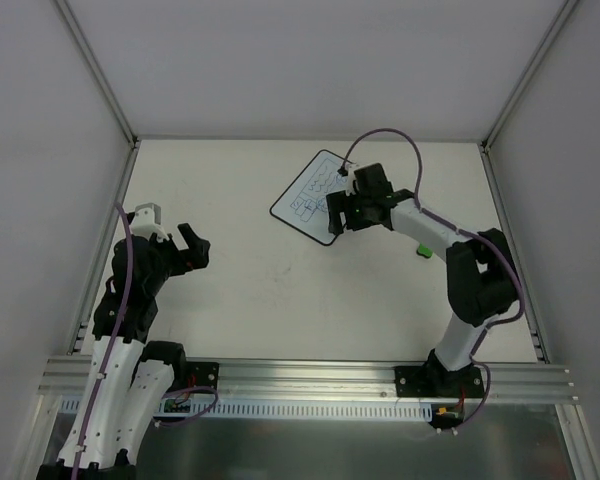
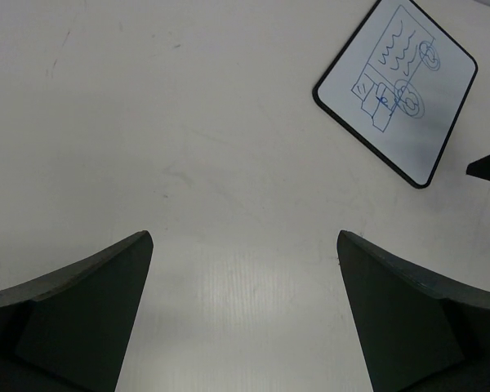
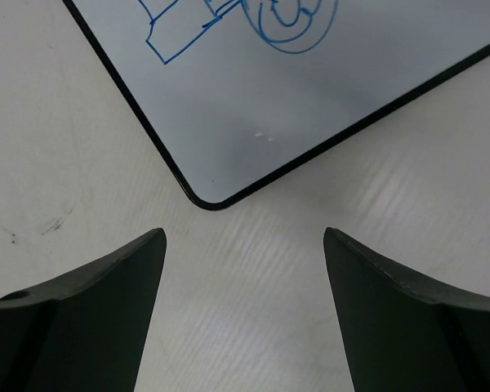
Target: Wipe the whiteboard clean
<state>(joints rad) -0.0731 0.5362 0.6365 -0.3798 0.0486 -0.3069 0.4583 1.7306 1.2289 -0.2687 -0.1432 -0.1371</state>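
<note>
Plainly, left pincer [image 2: 245,241] and right pincer [image 3: 243,237] gape wide, the latter right beside whiteboard [image 3: 310,98] corner.

The left arm [image 1: 110,400] and the right arm [image 1: 477,280] are built of white plastic shells and bulky matt black joint housings, each on a black base plate [image 1: 430,378]. A thin purple cable [image 1: 388,133] runs along each arm. The left gripper [image 2: 245,237] and the right gripper [image 3: 245,233] carry matt black wedge-shaped fingers [image 3: 400,318].
</note>
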